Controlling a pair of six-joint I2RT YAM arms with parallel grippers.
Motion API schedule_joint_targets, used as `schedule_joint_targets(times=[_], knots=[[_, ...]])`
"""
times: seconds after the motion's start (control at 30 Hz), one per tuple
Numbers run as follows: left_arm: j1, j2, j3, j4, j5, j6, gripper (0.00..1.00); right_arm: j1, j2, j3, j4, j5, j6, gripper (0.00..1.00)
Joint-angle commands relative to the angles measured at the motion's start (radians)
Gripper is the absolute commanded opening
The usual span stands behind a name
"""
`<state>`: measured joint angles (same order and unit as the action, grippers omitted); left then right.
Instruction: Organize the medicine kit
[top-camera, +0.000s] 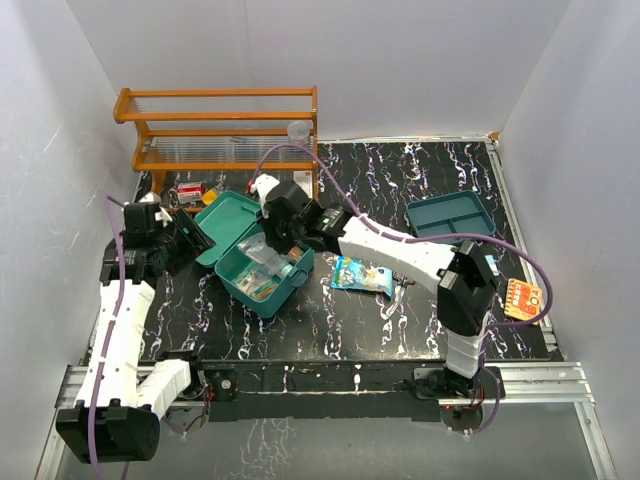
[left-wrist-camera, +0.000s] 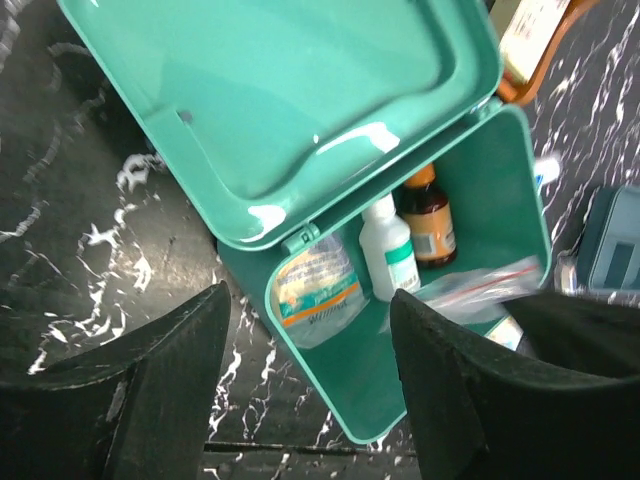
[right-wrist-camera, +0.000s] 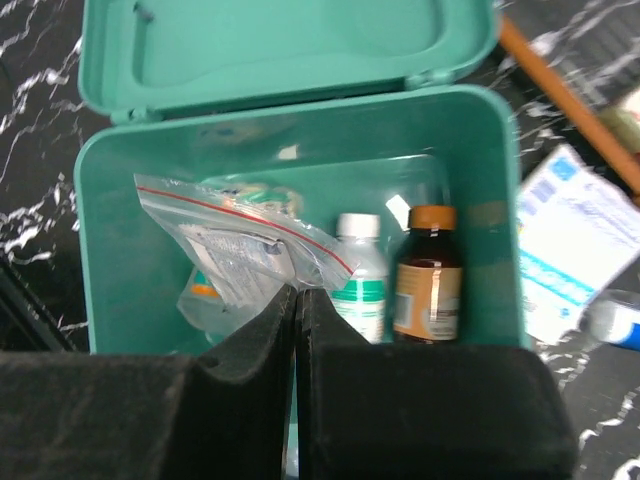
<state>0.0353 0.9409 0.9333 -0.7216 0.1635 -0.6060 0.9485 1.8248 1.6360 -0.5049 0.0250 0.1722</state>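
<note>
Two robot arms meet over an open medicine kit (top-camera: 290, 292) that sits left of centre on a black marbled table (top-camera: 420, 170), its hinged lid (top-camera: 228, 222) folded back toward the left arm. The right gripper (right-wrist-camera: 297, 292) reaches into the box from above. Its fingers are pressed together on the lower edge of a clear zip bag (right-wrist-camera: 235, 245) with a red seal line, and the bag stands partly raised out of the compartment.

Next to the bag, a white bottle with a green label (right-wrist-camera: 358, 275) and a brown bottle with an orange cap (right-wrist-camera: 430, 280) sit side by side. Whether they stand or lie cannot be told. A clear pouch with orange and green print (left-wrist-camera: 315, 295) rests in the box beside them.

The left gripper (left-wrist-camera: 308, 310) hangs just beside the open lid, with its fingers spread wide and nothing between them.

Just right of the kit lies a blue-green packet (top-camera: 362, 275). A flat teal divided tray (top-camera: 450, 215) sits well apart toward the table's right side, and an orange card (top-camera: 523, 298) rests at the right edge. A wooden rack (top-camera: 220, 105) stands at the back left corner, with a small red box (top-camera: 188, 192) on the table below it.
</note>
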Motion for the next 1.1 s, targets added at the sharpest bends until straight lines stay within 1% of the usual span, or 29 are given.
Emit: schedule_joint_targets(times=[0.0, 0.13, 0.33, 0.53, 0.77, 0.8, 0.9, 1.0, 1.07], knots=[[-0.003, -0.004, 0.15, -0.115, -0.175, 0.01, 0.64, 0.024, 0.046, 0.075, 0.006, -0.114, -0.018, 0.0], [-0.003, 0.026, 0.234, -0.148, -0.221, 0.023, 0.64, 0.034, 0.113, 0.125, -0.042, -0.184, -0.007, 0.0], [-0.002, 0.045, 0.269, -0.163, -0.232, 0.028, 0.64, 0.036, 0.212, 0.202, -0.129, -0.235, 0.031, 0.0], [-0.002, 0.082, 0.291, -0.157, -0.212, 0.046, 0.64, 0.038, 0.283, 0.241, -0.175, -0.208, 0.07, 0.0], [-0.002, 0.106, 0.319, -0.147, -0.219, 0.076, 0.64, 0.045, 0.338, 0.249, -0.17, -0.176, 0.063, 0.0], [-0.002, 0.108, 0.321, -0.147, -0.218, 0.078, 0.65, 0.045, 0.342, 0.247, -0.162, -0.164, 0.067, 0.02], [-0.002, 0.112, 0.322, -0.139, -0.208, 0.082, 0.65, 0.045, 0.353, 0.269, -0.146, -0.129, 0.084, 0.13], [-0.003, 0.117, 0.335, -0.143, -0.211, 0.088, 0.65, 0.045, 0.348, 0.295, -0.136, -0.098, 0.104, 0.18], [-0.002, 0.117, 0.343, -0.144, -0.214, 0.092, 0.65, 0.044, 0.331, 0.295, -0.128, -0.069, 0.12, 0.25]])
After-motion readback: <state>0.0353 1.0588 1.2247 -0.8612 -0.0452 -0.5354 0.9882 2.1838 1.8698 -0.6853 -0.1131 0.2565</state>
